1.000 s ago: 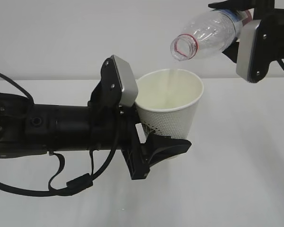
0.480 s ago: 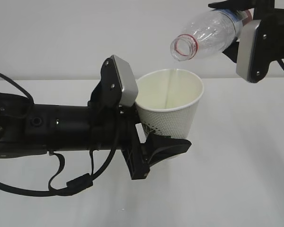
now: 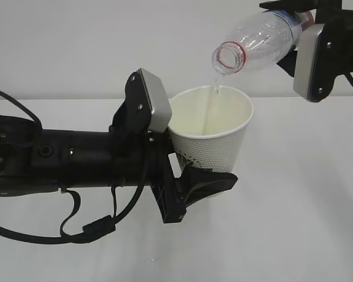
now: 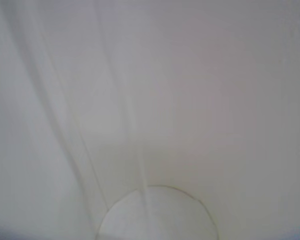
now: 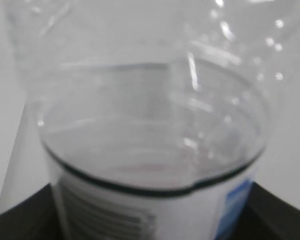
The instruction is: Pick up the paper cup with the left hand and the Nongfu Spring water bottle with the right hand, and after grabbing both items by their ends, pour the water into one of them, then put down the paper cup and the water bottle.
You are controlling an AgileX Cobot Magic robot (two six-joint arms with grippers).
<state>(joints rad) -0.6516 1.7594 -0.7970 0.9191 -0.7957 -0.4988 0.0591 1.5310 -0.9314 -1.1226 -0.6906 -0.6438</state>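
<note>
Exterior view: Nongfu Spring water bottle (image 3: pixel 260 42) tilted mouth-down directly above paper cup (image 3: pixel 215 139), water (image 3: pixel 212 100) streaming in; right hand (image 3: pixel 317 47) fingers clamping bottle base, left hand (image 3: pixel 191 182) fingers gripping cup bottom.

The scene is seen from above at an angle, facing a pale wall. The white dimpled paper cup (image 3: pixel 210 138) is viewed pressed close by the left wrist camera; the clear plastic bottle (image 5: pixel 155 120) likewise by the right.
</note>
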